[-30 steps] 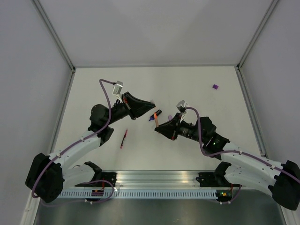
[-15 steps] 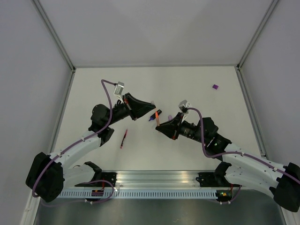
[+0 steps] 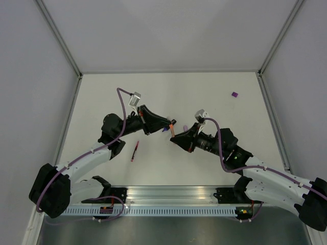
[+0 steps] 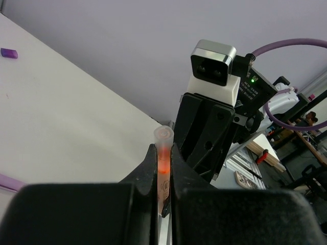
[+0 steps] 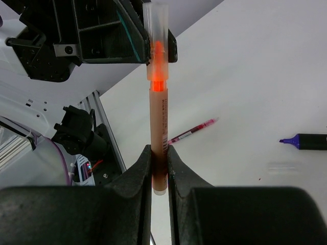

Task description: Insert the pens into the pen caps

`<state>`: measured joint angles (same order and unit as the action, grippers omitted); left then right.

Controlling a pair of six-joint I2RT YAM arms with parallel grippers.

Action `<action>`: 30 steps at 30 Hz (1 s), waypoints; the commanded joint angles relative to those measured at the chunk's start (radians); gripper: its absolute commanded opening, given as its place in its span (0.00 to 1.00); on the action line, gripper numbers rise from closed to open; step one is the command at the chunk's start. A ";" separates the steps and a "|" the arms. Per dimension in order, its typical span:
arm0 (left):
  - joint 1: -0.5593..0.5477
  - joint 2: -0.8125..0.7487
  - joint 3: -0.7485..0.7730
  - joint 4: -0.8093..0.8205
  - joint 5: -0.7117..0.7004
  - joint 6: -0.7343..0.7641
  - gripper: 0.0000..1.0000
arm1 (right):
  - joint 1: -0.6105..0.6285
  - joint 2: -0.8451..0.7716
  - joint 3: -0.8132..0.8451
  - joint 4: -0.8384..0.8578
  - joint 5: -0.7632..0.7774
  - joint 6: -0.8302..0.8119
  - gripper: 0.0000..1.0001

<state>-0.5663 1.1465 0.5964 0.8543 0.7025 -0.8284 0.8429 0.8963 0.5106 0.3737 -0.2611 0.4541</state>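
Note:
My right gripper is shut on the lower barrel of the orange pen and holds it above the table. The pen's orange tip sits inside a translucent pen cap. My left gripper is shut on that cap. In the top view the left gripper and the right gripper meet tip to tip. The thin red pen lies on the table, also in the right wrist view. The black purple-tipped marker lies right of it. A purple cap lies far right.
A pale lilac piece shows beside the right gripper. The purple cap also shows far off in the left wrist view. White walls enclose the table on three sides; a metal rail runs along the near edge.
My left gripper has moved right and slightly down toward the right gripper, bringing the cap over the orange pen's tip. The right gripper has hardly moved.

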 commanded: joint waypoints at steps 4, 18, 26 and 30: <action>-0.014 -0.002 -0.001 -0.053 0.086 0.075 0.02 | 0.001 -0.019 0.000 0.016 0.036 -0.026 0.00; -0.021 -0.022 0.006 -0.147 0.089 0.124 0.41 | 0.001 -0.005 0.011 0.013 -0.004 -0.031 0.00; -0.021 -0.050 0.032 -0.162 0.005 0.129 0.71 | 0.027 0.042 0.039 0.011 -0.072 -0.031 0.00; -0.021 -0.045 0.051 -0.187 -0.021 0.138 0.74 | 0.039 0.039 0.040 0.010 -0.070 -0.031 0.00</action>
<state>-0.5850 1.1172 0.5987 0.6788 0.7216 -0.7334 0.8711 0.9390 0.5072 0.3435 -0.3103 0.4385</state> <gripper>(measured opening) 0.732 0.174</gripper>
